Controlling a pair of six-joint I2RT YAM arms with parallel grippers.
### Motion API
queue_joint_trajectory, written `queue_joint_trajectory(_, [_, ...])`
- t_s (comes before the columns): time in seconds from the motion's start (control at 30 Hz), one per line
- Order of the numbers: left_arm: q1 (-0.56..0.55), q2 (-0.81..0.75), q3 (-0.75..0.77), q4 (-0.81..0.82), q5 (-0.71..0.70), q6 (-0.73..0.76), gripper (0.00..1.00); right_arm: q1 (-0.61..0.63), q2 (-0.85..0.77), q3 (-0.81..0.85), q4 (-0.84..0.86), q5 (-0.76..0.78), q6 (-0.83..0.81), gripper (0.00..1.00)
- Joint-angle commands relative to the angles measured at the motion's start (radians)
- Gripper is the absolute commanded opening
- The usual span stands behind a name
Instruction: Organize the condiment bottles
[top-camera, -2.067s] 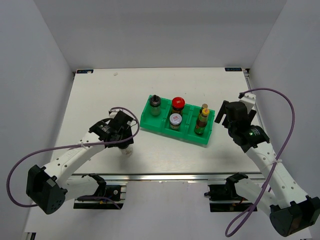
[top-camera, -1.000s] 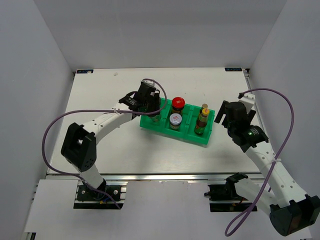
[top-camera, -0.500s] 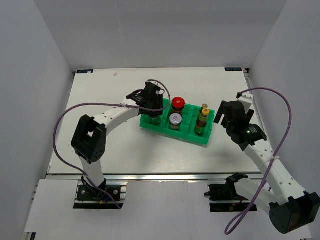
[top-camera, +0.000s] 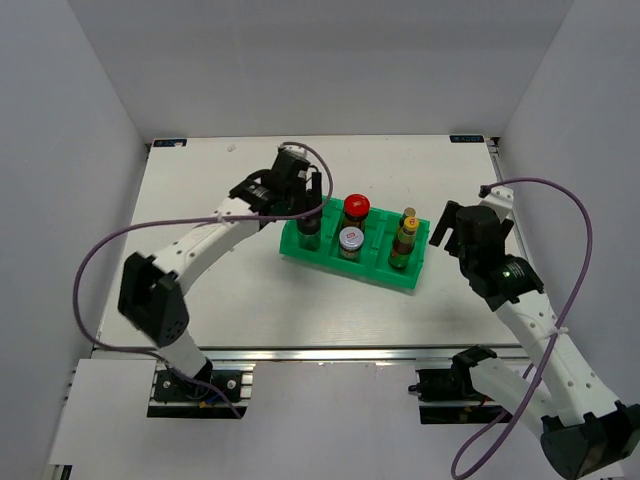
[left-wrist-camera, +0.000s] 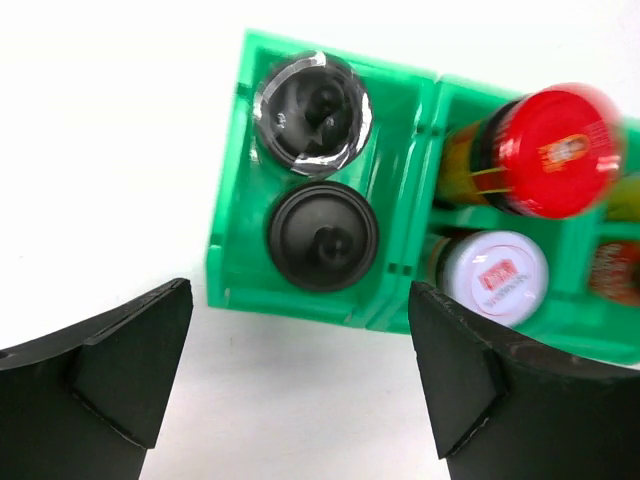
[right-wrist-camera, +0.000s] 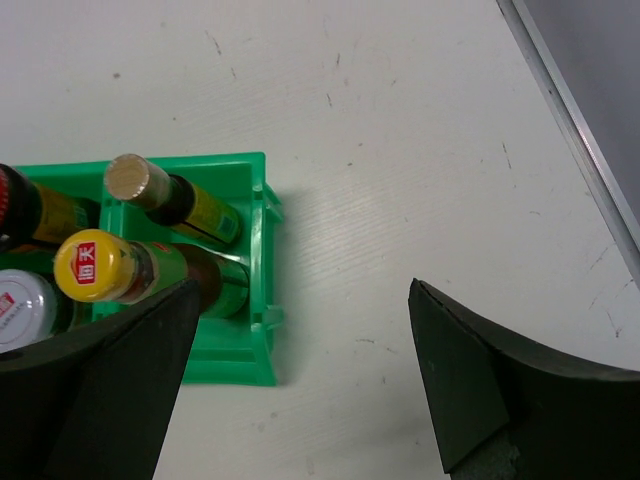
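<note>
The green tray (top-camera: 372, 267) holds the condiment bottles. In the left wrist view, two black-capped shakers (left-wrist-camera: 311, 96) (left-wrist-camera: 321, 236) stand in its left compartment. The red-lidded jar (left-wrist-camera: 556, 150) and the silver-lidded jar (left-wrist-camera: 497, 275) are beside them. My left gripper (left-wrist-camera: 298, 385) hovers open above the tray's left end, empty, clear of the shakers. In the right wrist view, two slim sauce bottles stand in the right compartment, one tan-capped (right-wrist-camera: 138, 180) and one yellow-capped (right-wrist-camera: 93, 265). My right gripper (right-wrist-camera: 300, 370) is open and empty over the table, right of the tray.
The tray (left-wrist-camera: 225, 255) lies slightly slanted near the table's middle. The table's right metal edge (right-wrist-camera: 570, 110) runs close to my right gripper (top-camera: 447, 228). White walls enclose the table at the back and sides.
My left gripper carried a black-capped shaker from the near left into the tray's left compartment, opened and let go of it, then lifted slightly. The right arm barely moved.
</note>
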Motion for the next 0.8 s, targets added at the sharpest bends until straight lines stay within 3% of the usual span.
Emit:
queue_joint_trajectory(0.0, [-0.005, -0.247, -0.055, -0.065, -0.096, -0.070, 0.98, -0.004, -0.043, -0.010, 0.076, -0.009, -0.007, 0.89])
queue_joint_trajectory(0.2, [-0.005, -0.575, -0.385, -0.050, -0.226, -0.266, 0.98, -0.004, -0.067, -0.023, 0.059, 0.017, 0.031, 0.89])
queue_joint_trajectory(0.33, [-0.005, -0.763, -0.565, -0.172, -0.389, -0.409, 0.98, -0.005, -0.070, -0.059, 0.065, 0.036, 0.053, 0.89])
queue_joint_trajectory(0.43, [-0.005, -0.826, -0.592, -0.225, -0.461, -0.518, 0.98, -0.004, -0.071, -0.074, 0.057, 0.047, 0.063, 0.89])
queue_joint_trajectory(0.77, [-0.005, -0.801, -0.567, -0.237, -0.477, -0.532, 0.98, -0.004, -0.087, -0.094, 0.071, 0.039, 0.056, 0.89])
